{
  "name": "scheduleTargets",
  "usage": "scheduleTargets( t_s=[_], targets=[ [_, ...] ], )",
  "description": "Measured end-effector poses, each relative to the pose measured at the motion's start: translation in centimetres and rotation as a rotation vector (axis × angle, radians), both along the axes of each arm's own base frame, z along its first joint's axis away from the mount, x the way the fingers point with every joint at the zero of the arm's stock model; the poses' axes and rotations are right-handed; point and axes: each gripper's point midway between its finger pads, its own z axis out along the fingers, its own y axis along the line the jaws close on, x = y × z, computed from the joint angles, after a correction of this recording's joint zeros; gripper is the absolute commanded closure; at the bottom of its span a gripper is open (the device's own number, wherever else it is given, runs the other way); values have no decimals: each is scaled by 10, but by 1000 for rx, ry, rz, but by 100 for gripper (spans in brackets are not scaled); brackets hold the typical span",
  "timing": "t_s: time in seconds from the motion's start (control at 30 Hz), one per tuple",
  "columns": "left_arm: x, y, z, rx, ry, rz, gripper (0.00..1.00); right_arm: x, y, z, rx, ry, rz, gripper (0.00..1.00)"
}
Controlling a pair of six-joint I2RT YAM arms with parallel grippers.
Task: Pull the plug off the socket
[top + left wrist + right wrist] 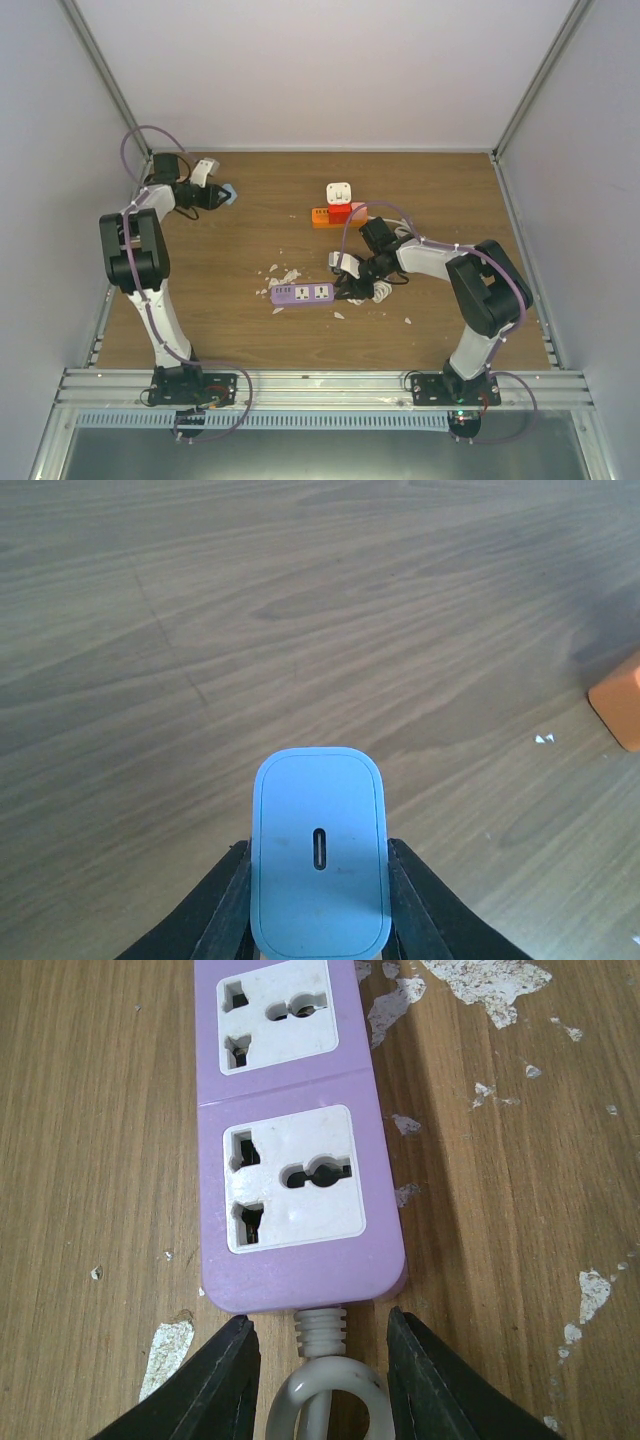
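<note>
left gripper (318, 852): jaws closed against the sides of a light-blue block (320, 820), its slotted face toward the camera; the block's lower edge is cut off by the frame.
right gripper (318, 1320): jaws part-way apart astride the white cable (320, 1395) where it leaves the purple strip (300, 1110); whether they press on the cable loop cannot be told.
plug (340, 191): red with a white top, seated on the middle of the socket (322, 216), well apart from both grippers.
socket, left wrist view: only an orange corner shows at the right edge.
white flecks (490, 980): scattered on the table (230, 330) around the purple strip.
</note>
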Motion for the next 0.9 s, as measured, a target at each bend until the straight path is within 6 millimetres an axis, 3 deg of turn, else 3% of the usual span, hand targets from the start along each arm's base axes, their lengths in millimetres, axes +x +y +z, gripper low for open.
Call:
scheduleTargets(
  t_s=[0.2, 0.57, 0.67, 0.83, 0.9],
  targets=[
    [12, 3, -3, -9, 2, 11, 69, 0, 0, 0, 0, 0, 0, 63],
    [17, 5, -28, -27, 57, 28, 65, 0, 0, 0, -1, 0, -1, 63],
    [19, 7, -33, -20, 68, 35, 58, 0, 0, 0, -1, 0, -1, 63],
    [25, 11, -31, -2, 62, 56, 37, 0, 0, 0, -2, -1, -2, 61],
    [26, 13, -31, 6, 61, 65, 35, 0, 0, 0, -3, -1, -2, 60]
  ],
)
